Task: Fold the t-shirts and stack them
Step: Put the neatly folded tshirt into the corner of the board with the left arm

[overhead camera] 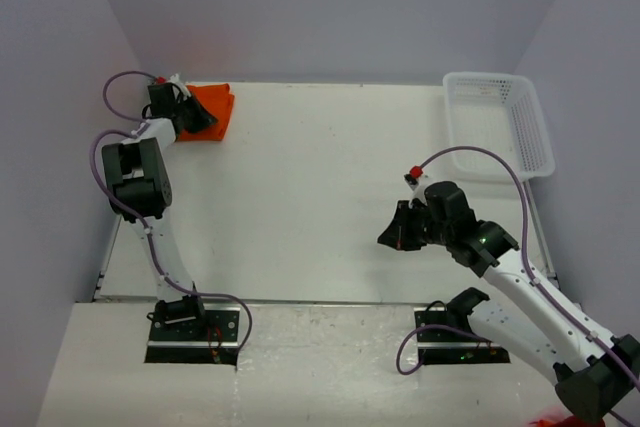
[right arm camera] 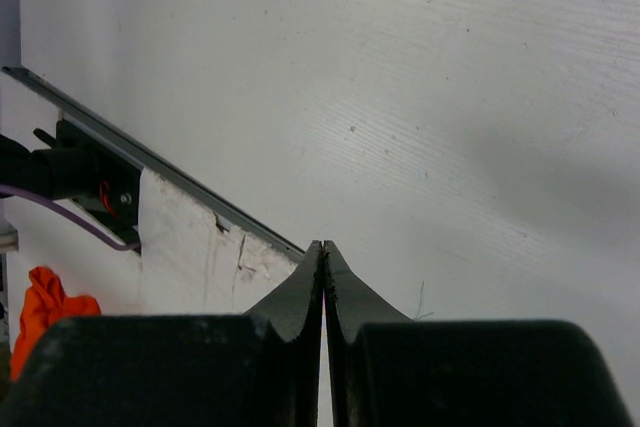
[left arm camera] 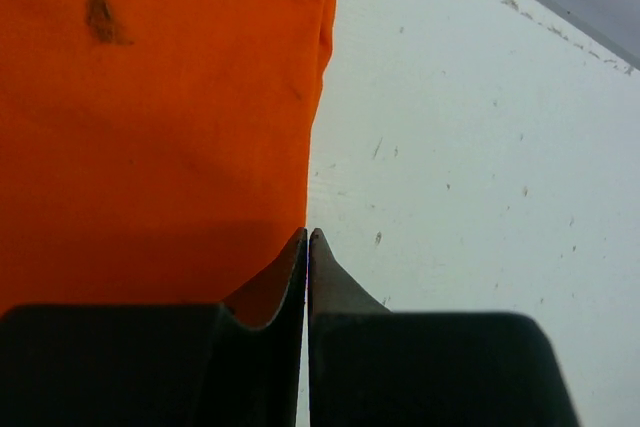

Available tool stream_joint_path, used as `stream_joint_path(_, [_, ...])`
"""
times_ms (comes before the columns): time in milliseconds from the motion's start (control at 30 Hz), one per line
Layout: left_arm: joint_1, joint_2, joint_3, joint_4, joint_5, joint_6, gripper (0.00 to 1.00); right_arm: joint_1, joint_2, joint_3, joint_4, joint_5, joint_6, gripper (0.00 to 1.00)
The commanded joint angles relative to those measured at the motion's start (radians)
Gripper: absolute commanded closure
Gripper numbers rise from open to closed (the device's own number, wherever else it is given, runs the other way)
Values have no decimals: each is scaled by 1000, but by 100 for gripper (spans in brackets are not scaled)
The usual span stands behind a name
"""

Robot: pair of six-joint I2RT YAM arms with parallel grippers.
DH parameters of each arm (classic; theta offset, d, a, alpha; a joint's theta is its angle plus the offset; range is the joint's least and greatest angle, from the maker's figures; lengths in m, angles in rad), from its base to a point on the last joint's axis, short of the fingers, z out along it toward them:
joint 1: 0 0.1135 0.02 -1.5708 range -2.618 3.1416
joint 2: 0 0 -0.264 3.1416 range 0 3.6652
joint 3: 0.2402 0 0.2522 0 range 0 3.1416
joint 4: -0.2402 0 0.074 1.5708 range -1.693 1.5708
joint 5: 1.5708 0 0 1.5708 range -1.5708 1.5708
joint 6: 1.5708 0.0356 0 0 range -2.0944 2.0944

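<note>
Left wrist: an orange t-shirt lies beneath and left of the left tool (left arm camera: 308, 235) — its jaws pressed together.

Soft, even light from overhead keeps my desk (overhead camera: 320, 197) bright and free of glare, and the top view is sharp. At my left wrist, my left pincer (left arm camera: 307, 239) is a dark, slightly blurred mass laying a dim band of shadow across the strongly saturated orange t-shirt (left arm camera: 150, 97). At my right wrist the desk's grain is crisp, with a soft grey shadow towards the right.
</note>
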Motion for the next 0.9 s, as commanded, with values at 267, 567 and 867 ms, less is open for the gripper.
stream_joint_path(267, [22, 44, -122, 119, 51, -58, 100, 6, -28, 23, 33, -18, 14, 100])
stream_joint_path(567, [22, 30, -177, 188, 86, -72, 100, 4, -31, 9, 38, -22, 20, 100])
stream_joint_path(867, [20, -102, -127, 251, 186, -133, 100, 4, -11, -13, 94, -36, 8, 100])
